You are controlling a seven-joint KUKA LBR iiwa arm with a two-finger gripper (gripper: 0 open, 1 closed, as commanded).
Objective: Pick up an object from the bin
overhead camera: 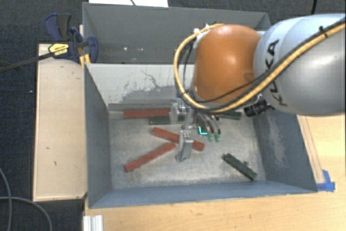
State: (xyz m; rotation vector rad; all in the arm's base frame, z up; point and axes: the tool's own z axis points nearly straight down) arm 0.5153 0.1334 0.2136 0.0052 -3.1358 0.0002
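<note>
- Roughly at the centre of the frame, the gripper is lowered onto the floor of the bin; whether it is open or closed cannot be told, and no object can be seen in its grasp.
- Its tip sits where two bars meet. The short red-brown bar slants from upper left to lower right and passes beneath it. The long red-brown bar has its upper right end just beside the tip.
- From that end, the long red-brown bar runs down and left across the floor towards the lower left corner of the bin.
- Above the gripper, the orange cover hides the wrist, with looped cables hanging round its left side; the silver arm leaves by the right edge of the frame.
- Further back, near the far wall, a third red-brown bar lies level, with a dark bar just beside its right end.
- Well apart, in the lower right of the bin, a dark green bar lies slanted by itself.
</note>
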